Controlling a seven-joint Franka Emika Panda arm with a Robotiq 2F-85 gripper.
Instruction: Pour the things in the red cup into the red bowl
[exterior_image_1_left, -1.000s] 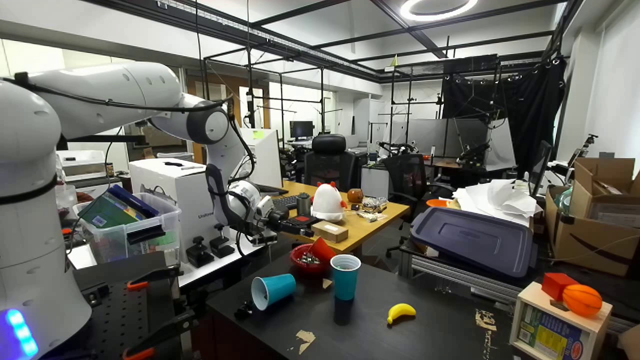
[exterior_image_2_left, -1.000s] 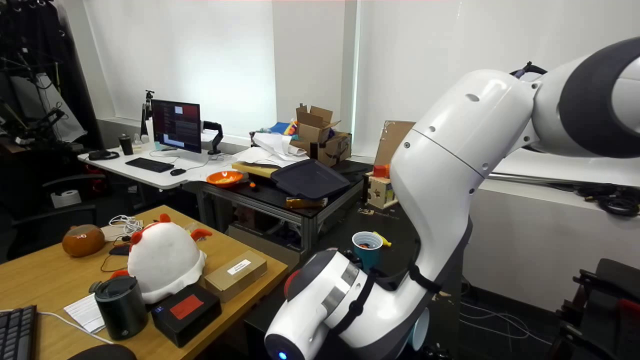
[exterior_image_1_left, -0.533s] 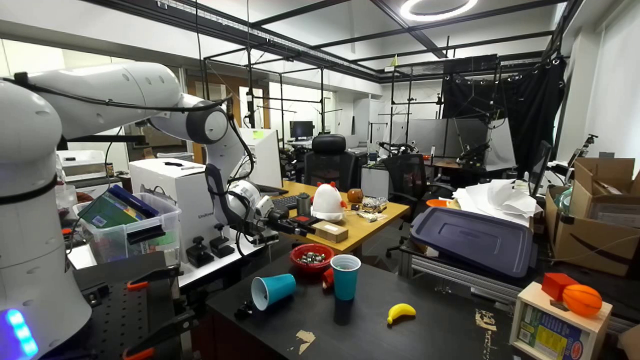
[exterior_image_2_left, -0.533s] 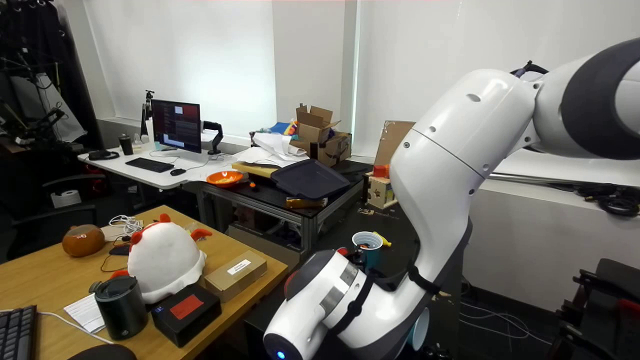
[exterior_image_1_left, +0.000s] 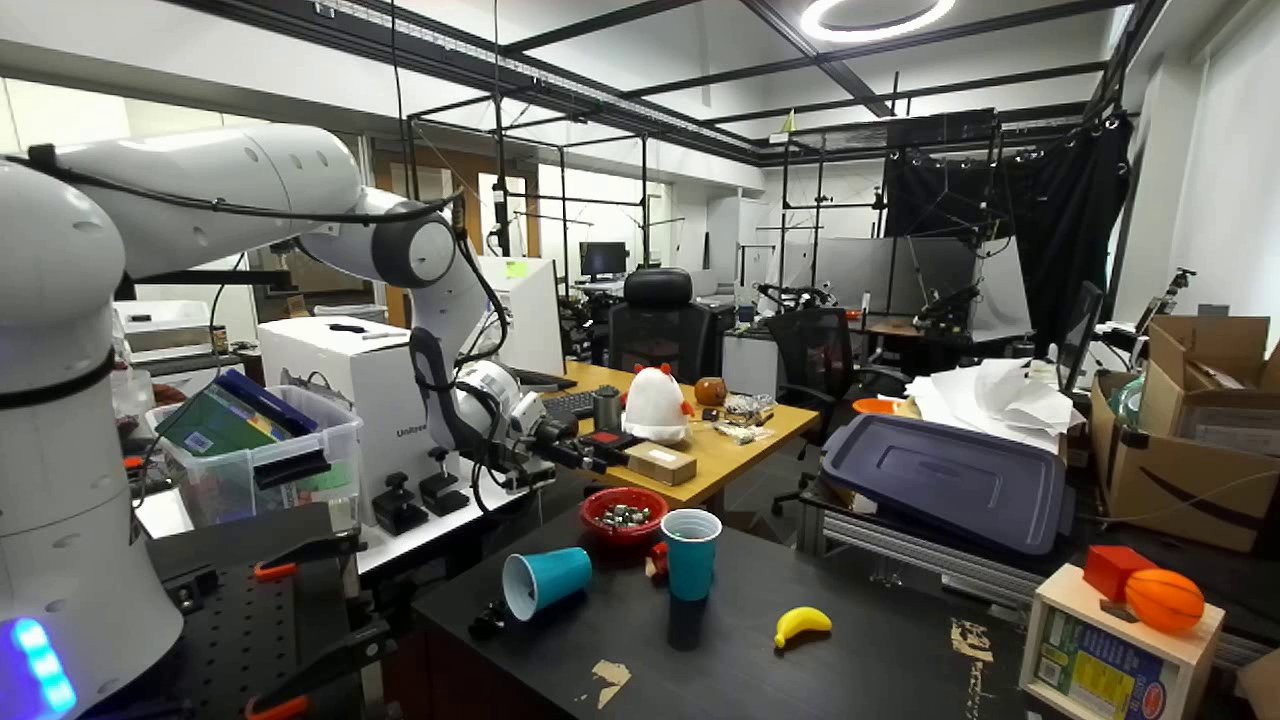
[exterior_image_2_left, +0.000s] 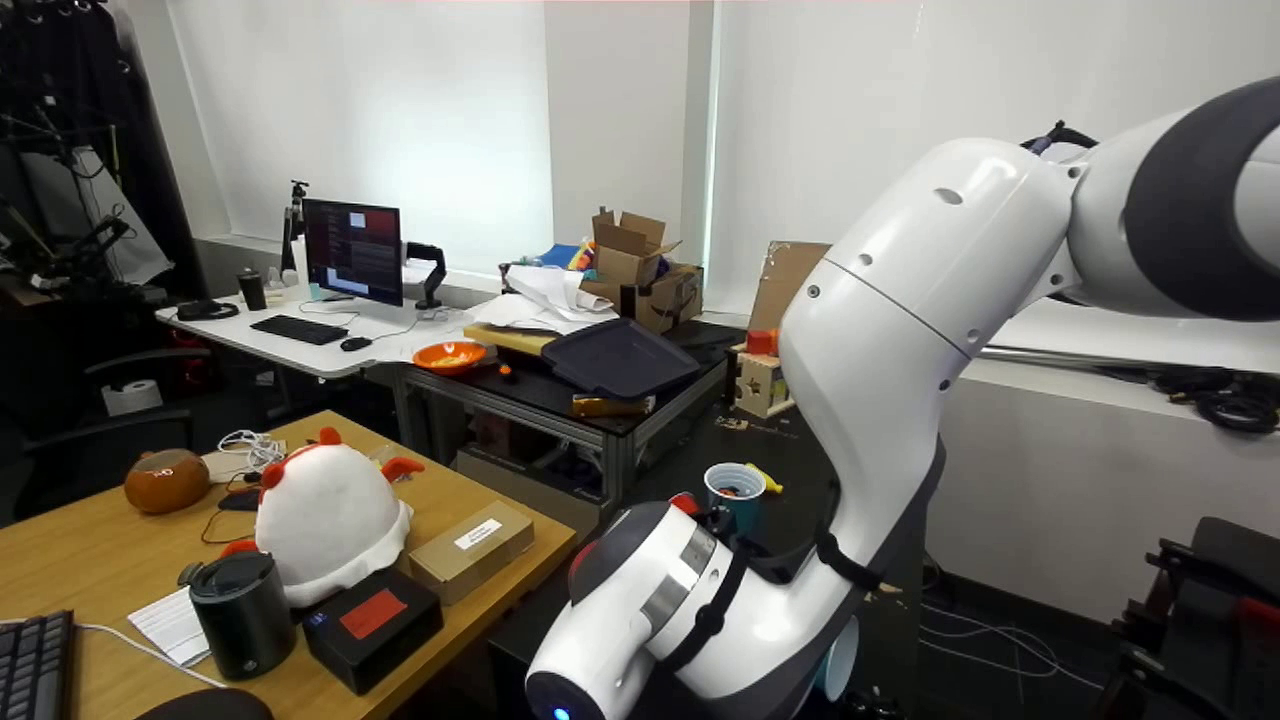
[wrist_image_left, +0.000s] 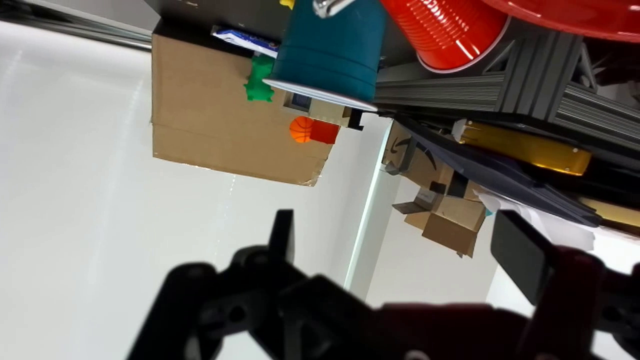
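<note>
The red bowl (exterior_image_1_left: 622, 538) stands on the black table with many small metallic pieces in it; its red side (wrist_image_left: 590, 17) also shows at the top right of the wrist view, which is upside down. Tipped over beside the bowl is the red cup (wrist_image_left: 445, 35), its pale rim visible. An exterior view shows only a bit of that red cup (exterior_image_1_left: 657, 558), mostly hidden behind the upright blue cup. My gripper (wrist_image_left: 395, 215) is open, above and behind the bowl, its fingers wide apart and nothing between them. The cup's inside is hidden.
An upright blue cup (exterior_image_1_left: 690, 560) stands close to the bowl and red cup. Another blue cup (exterior_image_1_left: 547, 580) lies on its side nearer the arm. A toy banana (exterior_image_1_left: 803, 626) and a wooden box (exterior_image_1_left: 1120, 640) are farther along the table. A wooden desk (exterior_image_1_left: 740, 455) adjoins behind.
The red cup, tilted over the bowl a second ago, has dropped onto the table beside it, behind the upright blue cup. My gripper has opened; the arm has hardly moved.
</note>
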